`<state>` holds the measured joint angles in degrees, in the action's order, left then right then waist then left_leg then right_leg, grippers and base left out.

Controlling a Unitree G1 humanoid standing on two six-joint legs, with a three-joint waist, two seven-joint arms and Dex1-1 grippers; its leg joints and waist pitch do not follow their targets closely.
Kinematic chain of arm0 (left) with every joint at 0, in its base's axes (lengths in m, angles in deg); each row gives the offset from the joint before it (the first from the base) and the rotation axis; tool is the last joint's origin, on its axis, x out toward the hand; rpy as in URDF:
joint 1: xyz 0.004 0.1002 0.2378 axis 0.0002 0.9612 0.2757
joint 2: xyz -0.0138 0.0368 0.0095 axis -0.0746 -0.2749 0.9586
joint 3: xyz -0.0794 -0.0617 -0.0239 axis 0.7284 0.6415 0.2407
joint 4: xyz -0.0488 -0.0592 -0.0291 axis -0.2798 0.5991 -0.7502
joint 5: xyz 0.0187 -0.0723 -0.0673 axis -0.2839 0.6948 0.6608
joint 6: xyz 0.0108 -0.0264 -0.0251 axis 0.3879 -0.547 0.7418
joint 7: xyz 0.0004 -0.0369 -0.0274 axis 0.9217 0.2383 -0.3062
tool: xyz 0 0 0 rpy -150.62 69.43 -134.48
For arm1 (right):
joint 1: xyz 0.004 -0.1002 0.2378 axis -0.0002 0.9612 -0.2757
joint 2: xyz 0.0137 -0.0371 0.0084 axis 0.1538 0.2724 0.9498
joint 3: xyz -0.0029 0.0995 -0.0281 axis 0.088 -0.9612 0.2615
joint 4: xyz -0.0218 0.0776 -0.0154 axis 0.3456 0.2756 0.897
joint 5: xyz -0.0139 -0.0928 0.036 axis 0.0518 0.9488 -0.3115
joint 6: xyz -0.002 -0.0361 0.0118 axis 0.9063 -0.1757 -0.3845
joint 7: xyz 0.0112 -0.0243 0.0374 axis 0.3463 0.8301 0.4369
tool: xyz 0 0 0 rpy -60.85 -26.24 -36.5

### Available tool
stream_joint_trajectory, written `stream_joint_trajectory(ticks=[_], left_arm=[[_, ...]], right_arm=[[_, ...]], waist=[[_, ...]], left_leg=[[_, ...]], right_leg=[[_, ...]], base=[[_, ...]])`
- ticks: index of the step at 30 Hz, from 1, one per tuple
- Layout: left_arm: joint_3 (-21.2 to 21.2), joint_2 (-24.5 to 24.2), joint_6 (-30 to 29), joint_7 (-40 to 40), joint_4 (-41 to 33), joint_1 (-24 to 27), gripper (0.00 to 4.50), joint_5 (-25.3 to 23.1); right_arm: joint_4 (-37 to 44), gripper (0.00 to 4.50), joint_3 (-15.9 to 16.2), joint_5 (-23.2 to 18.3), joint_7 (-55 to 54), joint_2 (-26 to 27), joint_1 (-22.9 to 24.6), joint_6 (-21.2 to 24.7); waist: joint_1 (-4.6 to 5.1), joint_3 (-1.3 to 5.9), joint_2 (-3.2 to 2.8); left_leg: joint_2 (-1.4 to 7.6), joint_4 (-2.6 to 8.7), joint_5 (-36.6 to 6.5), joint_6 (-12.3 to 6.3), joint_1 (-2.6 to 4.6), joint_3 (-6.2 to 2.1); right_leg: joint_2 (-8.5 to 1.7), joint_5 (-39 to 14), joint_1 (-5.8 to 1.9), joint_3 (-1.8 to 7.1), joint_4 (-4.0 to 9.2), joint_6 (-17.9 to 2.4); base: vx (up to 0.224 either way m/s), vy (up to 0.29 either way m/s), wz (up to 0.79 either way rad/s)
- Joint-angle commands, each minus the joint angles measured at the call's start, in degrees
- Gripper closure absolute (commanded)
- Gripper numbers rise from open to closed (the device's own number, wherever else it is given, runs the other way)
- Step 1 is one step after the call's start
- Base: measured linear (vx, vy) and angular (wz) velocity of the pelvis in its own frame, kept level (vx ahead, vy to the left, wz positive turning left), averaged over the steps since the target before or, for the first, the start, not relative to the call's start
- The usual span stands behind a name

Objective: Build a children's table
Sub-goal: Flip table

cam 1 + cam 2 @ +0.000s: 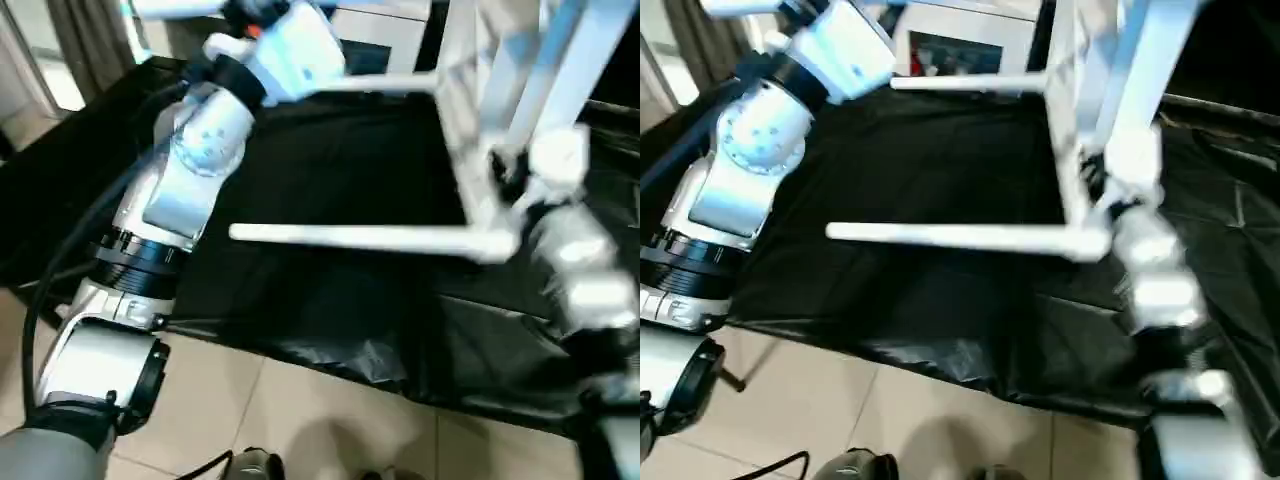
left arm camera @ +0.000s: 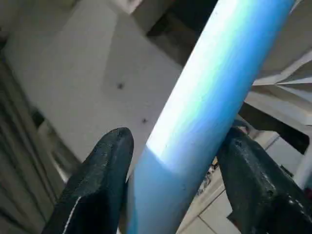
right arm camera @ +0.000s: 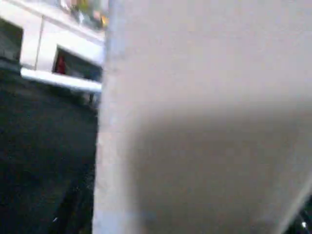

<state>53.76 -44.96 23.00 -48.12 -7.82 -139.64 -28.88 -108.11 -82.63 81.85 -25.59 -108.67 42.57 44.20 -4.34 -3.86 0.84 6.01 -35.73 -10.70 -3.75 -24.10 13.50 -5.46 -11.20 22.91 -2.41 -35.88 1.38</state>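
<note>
Left arm reaches up and far, its left claw point(image 2: 170, 170) pinching a white leg point(image 2: 204, 97) between both fingers. The tabletop point(image 1: 470, 120) stands on edge over the black-draped counter point(image 1: 330, 270), two legs pointing left. Right claw point(image 1: 515, 170) sits against the tabletop's near corner, grip impossible to tell.

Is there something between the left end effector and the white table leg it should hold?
No, nothing visible. In the left wrist view, the white leg runs directly between the two black fingers of the left end effector. The fingers sit on either side of the tube, with no object between them and it.
</note>
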Motion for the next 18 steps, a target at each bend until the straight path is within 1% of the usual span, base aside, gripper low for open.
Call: stream_joint_trajectory(ticks=[1, 2, 3, 4, 5, 6, 7, 8, 9, 10, 11, 12, 13, 14, 15, 16, 17, 18], left_arm=[[6.09, 1.33, -5.05, 0.39, 1.77, 2.22, 1.89, 7.72], [6.94, 1.68, -5.86, 0.46, 1.5, 2.42, 1.9, 8.61], [7.54, 1.91, -6.41, 0.42, 1.26, 2.6, 1.91, 9.21], [8.88, 2.41, -7.85, 0.09, 0.54, 3.2, 1.95, 10.52], [9.72, 2.74, -9.1, -0.14, -0.13, 3.74, 1.95, 11.39], [10.32, 3.03, -10.02, -0.29, -0.62, 4.22, 1.97, 12.15], [10.76, 3.28, -10.8, -0.47, -1.05, 4.7, 1.99, 12.82], [10.98, 3.46, -12.01, -0.93, -1.71, 5.4, 2.01, 13.41], [11.14, 3.66, -13.02, -1.34, -2.29, 6.12, 2.01, 13.91], [11.14, 3.66, -13.02, -1.34, -2.29, 6.12, 2.03, 13.91], [11.26, 4.12, -15.67, -2.4, -3.77, 7.71, 2.06, 14.93], [11.23, 4.37, -17.01, -2.97, -4.39, 8.56, 2.12, 15.4], [11.23, 4.4, -17.13, -2.99, -4.45, 8.65, 2.16, 15.45], [11.22, 4.65, -18.15, -3.2, -4.94, 9.41, 2.16, 15.85], [11.37, 5.35, -20.25, -3.44, -6.03, 11.24, 2.23, 16.74], [11.4, 5.47, -20.55, -3.47, -6.2, 11.56, 2.23, 16.89], [11.29, 5.85, -21.7, -3.36, -6.98, 12.88, 2.3, 17.34], [11.21, 6.15, -22.41, -3.31, -7.46, 13.82, 2.3, 17.7]], right_arm=[[3.7, 2.45, -1.48, 2.57, 3.43, -5.13, -3.04, -3.31], [3.34, 2.46, -1.26, 2.82, 4.49, -6.34, -3.94, -3.25], [3.06, 2.47, -1.04, 2.96, 5.44, -7.25, -4.62, -3.06], [2.54, 2.49, -0.25, 3.24, 8.32, -9.6, -6.41, -2.09], [2.38, 2.49, 0.48, 3.47, 10.65, -11.28, -7.62, -1.19], [2.48, 2.5, 1.27, 4.05, 12.39, -12.65, -8.47, -0.67], [2.57, 2.51, 1.9, 4.62, 13.74, -13.84, -9.24, -0.29], [2.67, 2.51, 2.44, 4.85, 15.24, -15.03, -10.12, 0.52], [2.91, 2.51, 2.91, 5.0, 16.69, -16.1, -10.89, 1.45], [2.91, 2.51, 2.91, 5.0, 16.69, -16.1, -10.89, 1.45], [3.66, 2.51, 3.76, 5.33, 19.61, -18.12, -12.15, 2.93], [4.11, 2.52, 4.41, 6.08, 20.98, -19.23, -12.62, 3.14], [4.15, 2.52, 4.48, 6.16, 21.11, -19.35, -12.67, 3.15], [4.42, 2.52, 5.06, 6.89, 22.25, -20.31, -13.1, 3.22], [4.92, 2.52, 6.04, 7.64, 24.6, -22.05, -14.14, 4.13], [5.02, 2.52, 6.17, 7.7, 24.98, -22.31, -14.29, 4.33], [5.35, 2.52, 6.83, 8.17, 26.37, -23.4, -14.98, 4.88], [5.6, 2.52, 7.27, 8.62, 27.08, -24.09, -15.42, 5.22]], waist=[[0.08, 4.47, 1.58], [0.05, 4.46, 1.76], [-0.14, 4.48, 1.78], [-0.24, 4.5, 2.21], [-0.42, 4.47, 2.23], [-0.55, 4.43, 2.06], [-0.52, 4.46, 2.15], [-0.51, 4.4, 2.22], [-0.53, 4.36, 2.13], [-0.43, 4.31, 2.19], [-0.41, 4.2, 2.15], [-0.42, 4.15, 2.17], [-0.45, 3.97, 2.05], [-0.36, 3.89, 2.1], [-0.25, 3.73, 2.09], [-0.02, 3.61, 2.16], [0.13, 3.37, 2.23], [0.24, 3.17, 2.13]], left_leg=[[7.17, 4.19, -9.57, -0.72, 3.16, -3.73], [7.2, 4.18, -9.53, -0.71, 3.15, -3.7], [7.15, 4.14, -9.33, -0.94, 3.06, -3.76], [7.09, 3.98, -8.95, -1.43, 2.96, -3.74], [7.16, 3.93, -8.92, -1.7, 3.02, -3.72], [7.25, 3.9, -8.57, -2.22, 2.94, -3.8], [7.29, 3.88, -8.4, -2.29, 2.95, -3.86], [7.29, 3.91, -8.63, -2.36, 3.02, -3.8], [7.34, 3.95, -8.92, -2.31, 3.06, -3.89], [7.41, 4.02, -9.25, -2.25, 3.02, -3.95], [7.58, 4.16, -10.83, -1.42, 3.26, -4.02], [7.61, 4.23, -11.37, -1.14, 3.28, -4.11], [7.71, 4.35, -13.11, -0.25, 3.55, -4.07], [7.68, 4.4, -14.26, 0.3, 3.68, -4.04], [7.63, 4.53, -17.03, 1.6, 3.89, -4.12], [7.7, 4.61, -19.4, 2.98, 3.98, -4.46], [7.78, 4.74, -22.15, 4.26, 4.16, -4.62], [7.7, 4.68, -24.16, 5.07, 4.39, -4.69]], right_leg=[[-4.85, -4.06, -1.75, 2.39, 3.71, -16.32], [-4.85, -4.2, -1.77, 2.39, 3.74, -16.21], [-4.94, -4.46, -1.89, 2.38, 3.7, -16.11], [-4.97, -4.55, -1.96, 2.33, 3.65, -16.16], [-5.05, -5.16, -1.92, 2.31, 3.74, -16.27], [-5.06, -5.1, -1.91, 2.35, 3.75, -16.17], [-4.98, -5.13, -1.89, 2.28, 3.65, -16.16], [-4.82, -5.55, -1.71, 2.26, 3.68, -16.18], [-4.85, -5.88, -1.68, 2.26, 3.71, -16.15], [-4.83, -6.14, -1.75, 2.25, 3.72, -16.11], [-4.85, -7.68, -1.6, 2.29, 3.88, -15.72], [-4.79, -8.22, -1.57, 2.26, 3.92, -15.62], [-4.78, -9.8, -1.25, 2.33, 4.2, -15.21], [-4.74, -10.74, -1.12, 2.35, 4.34, -14.96], [-4.77, -13.41, -0.9, 2.38, 4.65, -14.27], [-5.01, -15.81, -0.95, 2.37, 4.86, -13.68], [-5.05, -18.8, -0.75, 2.37, 5.23, -12.5], [-5.11, -20.8, -0.46, 2.42, 5.6, -11.83]], base=[[0.0, 0.0, 0.0], [0.0, 0.0, 0.0], [0.0, 0.0, 0.0], [0.0, 0.0, 0.0], [0.0, 0.0, 0.0], [0.0, 0.0, 0.0], [0.0, 0.0, 0.0], [0.0, 0.0, 0.0], [0.0, 0.0, 0.0], [0.0, 0.0, 0.0], [0.0, 0.0, 0.0], [0.0, 0.0, 0.0], [0.0, 0.0, 0.0], [0.0, 0.0, 0.0], [0.0, 0.0, 0.0], [0.0, 0.0, 0.0], [0.0, 0.0, 0.0], [0.0, 0.0, 0.0]])
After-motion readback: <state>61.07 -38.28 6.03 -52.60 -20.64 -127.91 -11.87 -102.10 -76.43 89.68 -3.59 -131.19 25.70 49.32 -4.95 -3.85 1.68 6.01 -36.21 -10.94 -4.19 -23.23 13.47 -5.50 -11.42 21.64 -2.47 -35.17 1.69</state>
